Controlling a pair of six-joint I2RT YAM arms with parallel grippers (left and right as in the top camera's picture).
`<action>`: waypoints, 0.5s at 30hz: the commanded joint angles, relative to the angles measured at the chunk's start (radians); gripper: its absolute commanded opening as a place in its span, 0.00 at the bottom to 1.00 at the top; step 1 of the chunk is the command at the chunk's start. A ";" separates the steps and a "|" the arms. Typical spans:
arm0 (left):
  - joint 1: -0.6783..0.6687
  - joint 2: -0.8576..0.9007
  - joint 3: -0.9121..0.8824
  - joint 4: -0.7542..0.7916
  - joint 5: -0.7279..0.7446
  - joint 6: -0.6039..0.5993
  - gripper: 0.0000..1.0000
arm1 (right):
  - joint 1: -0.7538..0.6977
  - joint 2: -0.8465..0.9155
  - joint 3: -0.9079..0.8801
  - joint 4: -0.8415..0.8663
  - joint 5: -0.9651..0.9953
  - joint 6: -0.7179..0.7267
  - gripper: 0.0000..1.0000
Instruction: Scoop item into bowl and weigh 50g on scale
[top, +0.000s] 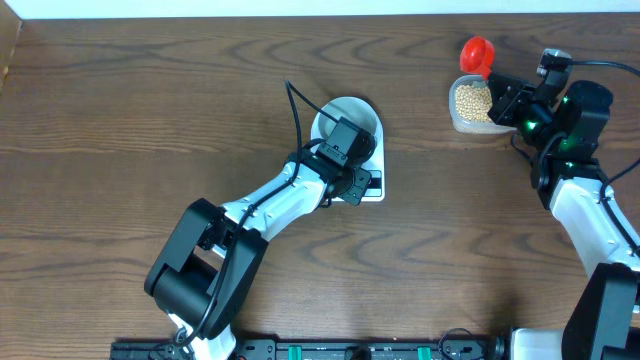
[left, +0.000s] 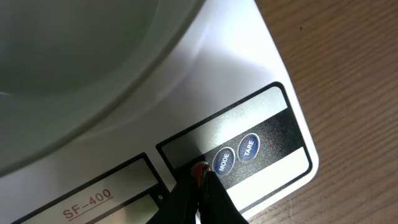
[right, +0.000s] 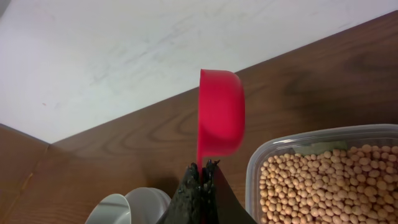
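Both closed: right gripper (right: 204, 167) pinches scoop (right: 221, 115), left gripper (left: 200, 169) touches scale (left: 242, 68).

The bowl (top: 345, 112) is sitting on the scale's (left: 236, 74) back part, near the table's (top: 150, 120) middle. The tub (top: 458, 122) is standing far right, well apart from the scale, with beans (top: 472, 98) lying in it. The scoop (top: 477, 52) is hanging just behind the tub.

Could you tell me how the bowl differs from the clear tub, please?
The bowl is round and white, the tub rectangular and clear. The bowl sits on the scale, the tub on the table. The tub holds beans; the bowl's visible part shows none. Both are open-topped.
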 joint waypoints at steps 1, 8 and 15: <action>0.001 0.002 0.026 0.001 -0.013 -0.012 0.07 | 0.005 -0.002 0.018 -0.002 0.008 0.011 0.01; 0.001 0.003 0.026 0.017 -0.004 0.014 0.07 | 0.005 -0.002 0.018 -0.009 0.008 0.011 0.01; 0.001 0.004 0.026 0.020 -0.005 0.014 0.07 | 0.005 -0.002 0.018 -0.009 0.008 0.011 0.01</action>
